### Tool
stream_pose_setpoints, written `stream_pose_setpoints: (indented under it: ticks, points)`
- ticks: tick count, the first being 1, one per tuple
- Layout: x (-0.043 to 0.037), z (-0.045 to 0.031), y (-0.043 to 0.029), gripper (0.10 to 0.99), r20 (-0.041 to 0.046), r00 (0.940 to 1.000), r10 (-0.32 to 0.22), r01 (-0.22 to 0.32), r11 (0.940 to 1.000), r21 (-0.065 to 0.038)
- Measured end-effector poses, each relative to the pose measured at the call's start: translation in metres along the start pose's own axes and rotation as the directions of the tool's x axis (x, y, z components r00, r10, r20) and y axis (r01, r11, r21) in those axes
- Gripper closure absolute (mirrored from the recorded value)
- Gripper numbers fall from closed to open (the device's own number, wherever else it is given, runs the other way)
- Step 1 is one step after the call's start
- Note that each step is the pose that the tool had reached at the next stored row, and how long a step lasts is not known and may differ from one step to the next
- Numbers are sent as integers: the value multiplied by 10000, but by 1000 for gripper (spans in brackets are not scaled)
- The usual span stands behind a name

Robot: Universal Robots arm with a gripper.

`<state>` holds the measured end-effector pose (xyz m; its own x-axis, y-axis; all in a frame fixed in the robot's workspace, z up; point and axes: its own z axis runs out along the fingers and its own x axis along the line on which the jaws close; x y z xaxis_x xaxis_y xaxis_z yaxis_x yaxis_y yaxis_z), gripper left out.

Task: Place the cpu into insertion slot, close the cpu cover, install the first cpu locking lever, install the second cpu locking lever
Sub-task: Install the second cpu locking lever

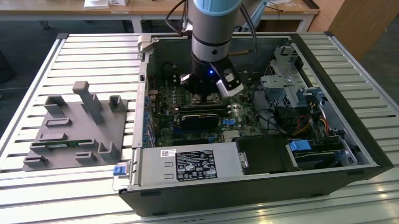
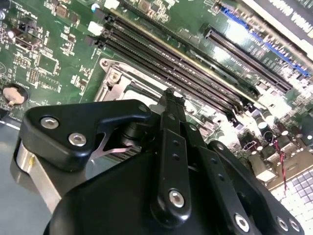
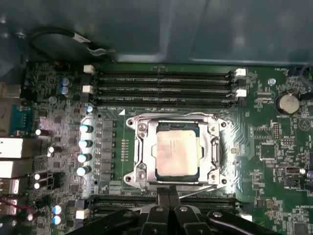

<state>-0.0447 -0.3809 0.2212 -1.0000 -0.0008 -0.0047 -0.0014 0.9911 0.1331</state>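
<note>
Your arm (image 1: pixel 210 28) hangs straight down into the open computer case (image 1: pixel 324 60), with the gripper (image 1: pixel 209 95) low over the green board (image 1: pixel 163 105), near the case's far wall in the exterior view.

In the first wrist view the cpu (image 3: pixel 177 152) lies flat inside the insertion slot (image 3: pixel 146 147), silver-grey top up, square with the socket. The cpu cover (image 3: pixel 213 147) is down around it: the metal frame rims the chip on all sides and the chip shows through its window. A thin wire lever (image 3: pixel 205 187) runs along the socket edge closest to the gripper; you can't tell from here if it is hooked or loose.

The gripper's fingertips (image 3: pixel 168 193) sit together, closed with no gap, at that same edge of the socket, just touching or just above the lever. They grip nothing you can make out. In the second wrist view the black fingers (image 2: pixel 171 112) come to a narrow point over the socket frame (image 2: pixel 113 78).

Long black memory slots (image 3: pixel 161 83) lie on both sides of the socket. A grey fixture tray (image 1: pixel 74 128) sits outside the case, on the exterior view's left, on the slatted table (image 1: pixel 37 65).
</note>
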Motion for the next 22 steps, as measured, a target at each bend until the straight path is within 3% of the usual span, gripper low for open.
stream_pose_setpoints:
  ticks: [6,8,11,16,22]
  points:
    - [72,2,-38,980,-1,10000,-4,4,10000,-28]
    - [177,35,-52,980,-6,10000,-45,45,9999,-154]
    - [189,69,-60,980,-12,10000,-78,78,9997,-250]
    - [197,76,-126,980,-8,10000,-89,88,9982,-591]
    - [212,68,-185,980,-8,10000,-87,87,9976,-688]
